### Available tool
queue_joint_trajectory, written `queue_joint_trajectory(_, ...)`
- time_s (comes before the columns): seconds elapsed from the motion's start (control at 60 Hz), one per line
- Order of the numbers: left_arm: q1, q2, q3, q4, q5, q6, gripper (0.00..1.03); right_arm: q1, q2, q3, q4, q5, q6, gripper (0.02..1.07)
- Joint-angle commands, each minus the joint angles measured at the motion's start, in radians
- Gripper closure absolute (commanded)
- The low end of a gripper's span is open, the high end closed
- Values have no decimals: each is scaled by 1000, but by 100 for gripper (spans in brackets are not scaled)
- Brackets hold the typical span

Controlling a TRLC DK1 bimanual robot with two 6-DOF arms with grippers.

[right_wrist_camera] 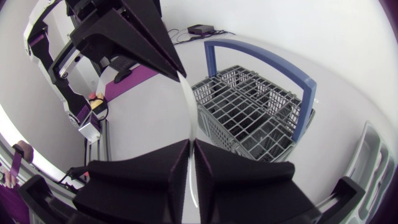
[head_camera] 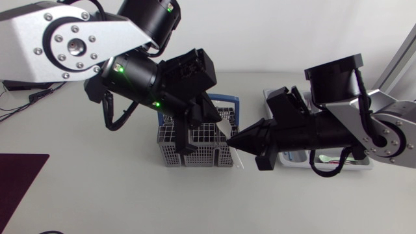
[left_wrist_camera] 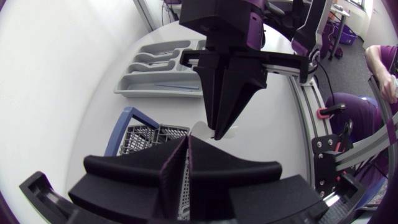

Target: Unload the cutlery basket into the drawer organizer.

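White utensil (left_wrist_camera: 200, 129) in tight pinch of left gripper (left_wrist_camera: 187, 142) and right gripper (right_wrist_camera: 191, 144).

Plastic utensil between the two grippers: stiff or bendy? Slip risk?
The plastic utensil looks thin and translucent, so it is probably light and somewhat bendy. The left gripper and right gripper both appear to pinch it, so a misaligned pull might flex or crack it. Its smooth, narrow faces may slip under load.
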Motion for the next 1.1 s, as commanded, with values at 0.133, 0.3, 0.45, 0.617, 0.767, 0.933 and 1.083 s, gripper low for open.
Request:
queue_joint_trajectory(0.133,4,7,18,19,22,-51,72,11,-4,-2,-18,-7,2,101)
queue_joint_trajectory(0.3,7,-7,29,47,22,-105,31,9,-41,-8,-79,-6,-29,101)
queue_joint_trajectory(0.45,33,-25,44,76,22,-163,14,-11,-76,-31,-162,-2,-106,101)
queue_joint_trajectory(0.617,67,-48,40,85,22,-197,9,-97,-134,-59,-302,-4,-284,101)
queue_joint_trajectory(0.767,79,-88,-3,85,21,-201,9,-256,-173,-80,-468,-4,-575,101)
queue_joint_trajectory(0.933,107,-114,-42,89,15,-224,8,-423,-179,-71,-593,37,-890,101)
queue_joint_trajectory(1.083,111,-153,-98,119,-22,-244,6,-549,-142,-62,-609,102,-1126,101)
